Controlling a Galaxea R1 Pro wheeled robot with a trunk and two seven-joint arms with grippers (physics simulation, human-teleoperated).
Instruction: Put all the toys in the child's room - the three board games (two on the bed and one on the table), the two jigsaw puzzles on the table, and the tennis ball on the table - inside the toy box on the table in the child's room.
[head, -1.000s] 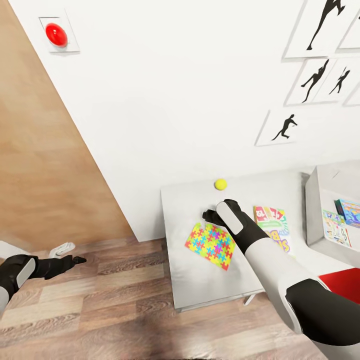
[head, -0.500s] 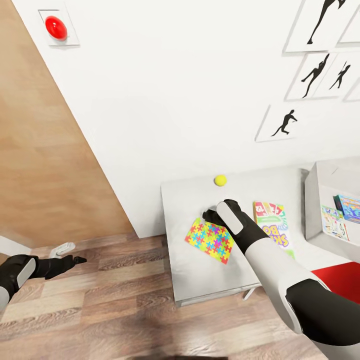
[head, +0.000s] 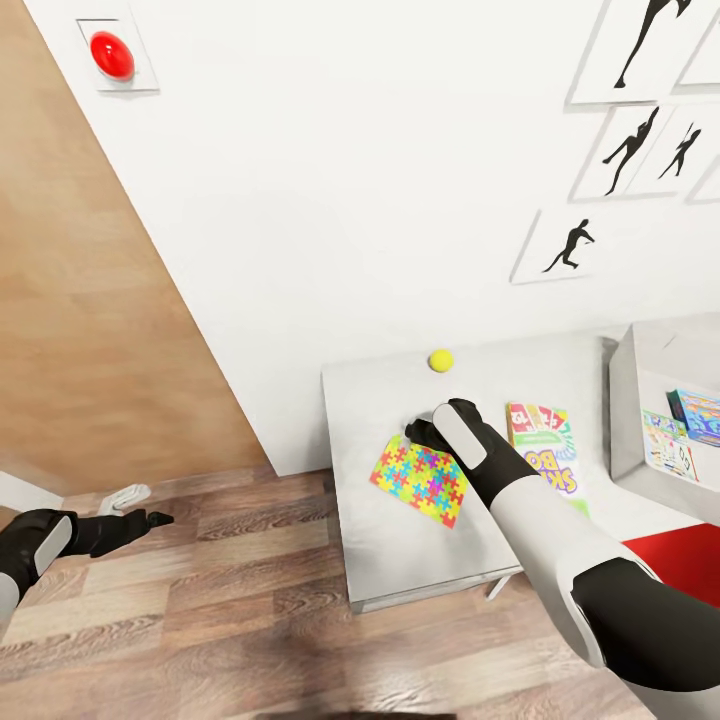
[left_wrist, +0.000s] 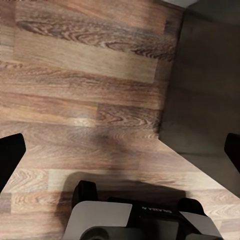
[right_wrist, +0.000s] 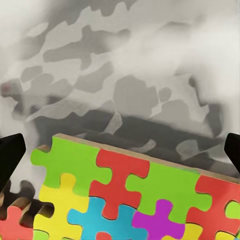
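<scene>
**Right gripper poised over puzzle edge**

White-walled room, grey table (head: 400, 560) against the wall; a puzzle (head: 420, 485) lies flat on it, ball (head: 440, 360) beyond, Skip-Bo box (head: 548, 450) beside, bin (head: 640, 400) at far right. The right gripper (head: 425, 432) hangs spread over the puzzle's far edge; next, likely lower and pinch. The left gripper (head: 150, 519) idles open above the floor.

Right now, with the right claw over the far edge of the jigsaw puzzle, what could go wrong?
1. The jigsaw puzzle lies thin and flat on the table; the open right claw may slide it rather than grip it.
2. The tennis ball sits loose just beyond the claw; a nudge could roll it away.
3. The Skip-Bo box lies beside the arm, which could brush it.
</scene>
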